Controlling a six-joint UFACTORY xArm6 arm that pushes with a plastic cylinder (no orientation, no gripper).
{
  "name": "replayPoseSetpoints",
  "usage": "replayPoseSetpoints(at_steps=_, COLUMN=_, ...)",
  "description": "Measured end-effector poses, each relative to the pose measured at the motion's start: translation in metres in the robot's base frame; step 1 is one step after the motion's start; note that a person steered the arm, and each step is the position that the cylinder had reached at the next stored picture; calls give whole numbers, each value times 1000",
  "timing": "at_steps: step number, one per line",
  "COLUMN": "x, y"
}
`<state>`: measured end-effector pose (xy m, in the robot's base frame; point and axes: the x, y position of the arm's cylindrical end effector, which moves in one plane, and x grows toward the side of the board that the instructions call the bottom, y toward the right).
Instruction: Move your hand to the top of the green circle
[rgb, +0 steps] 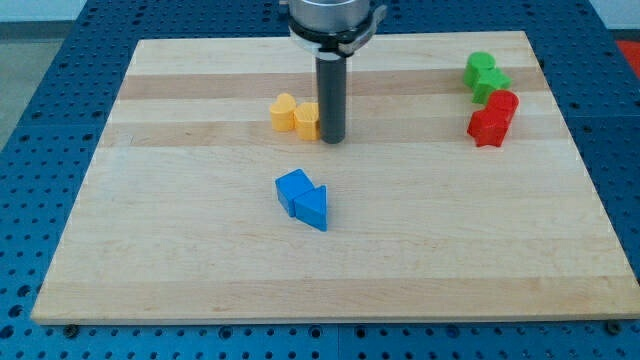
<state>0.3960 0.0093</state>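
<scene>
**Tip parked by yellow, green circle yet to reach**

Camera view: my tip touches the yellow block on the pale wooden table. No hand fitted, so no grip. The green round-topped block sits top-right, above the red block; next, travel right and up

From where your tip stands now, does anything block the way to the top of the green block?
Nothing visible does. My tip sits beside the yellow blocks, on their right. The green block lies far to the view's right; the red block sits just below it, off the path.

Single raised view (front-on) over whole board
</scene>
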Motion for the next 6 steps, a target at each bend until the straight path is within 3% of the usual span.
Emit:
replayPoseSetpoints(at_steps=1, x=-2, y=40)
replayPoseSetpoints(at_steps=4, x=-150, y=60)
replayPoseSetpoints(at_steps=6, x=-177, y=252)
